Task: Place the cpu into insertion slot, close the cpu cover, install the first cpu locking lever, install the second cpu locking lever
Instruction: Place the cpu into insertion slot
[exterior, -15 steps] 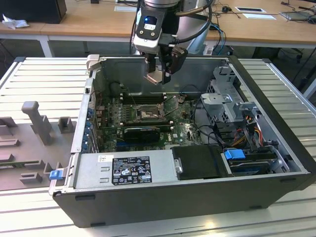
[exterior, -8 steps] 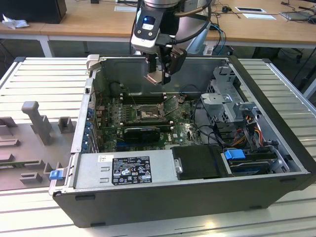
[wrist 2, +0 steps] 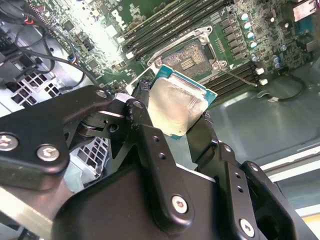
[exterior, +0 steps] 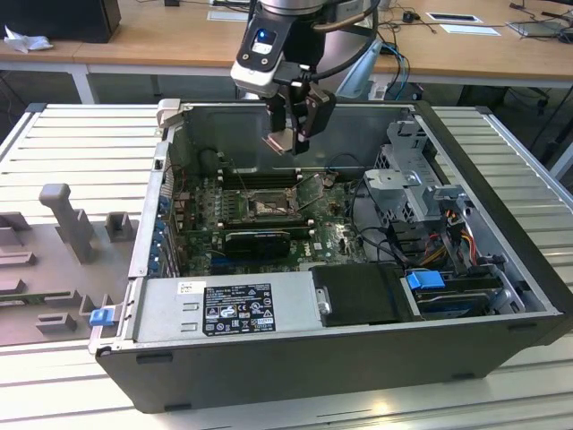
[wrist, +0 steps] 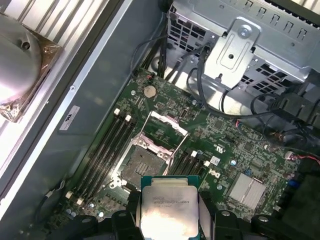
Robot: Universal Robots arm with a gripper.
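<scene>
While the cpu is pinched by the gripper jaws, upper centre of exterior view, insertion slot is seen empty, cpu cover open.

Open computer case, labelled power supply, wooden desk

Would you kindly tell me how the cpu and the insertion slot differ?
The cpu has a pale silver top; the insertion slot is dark with a silver surround. The cpu is clamped in the gripper above the motherboard; the slot lies in the board, open and empty. Both are square.
</scene>
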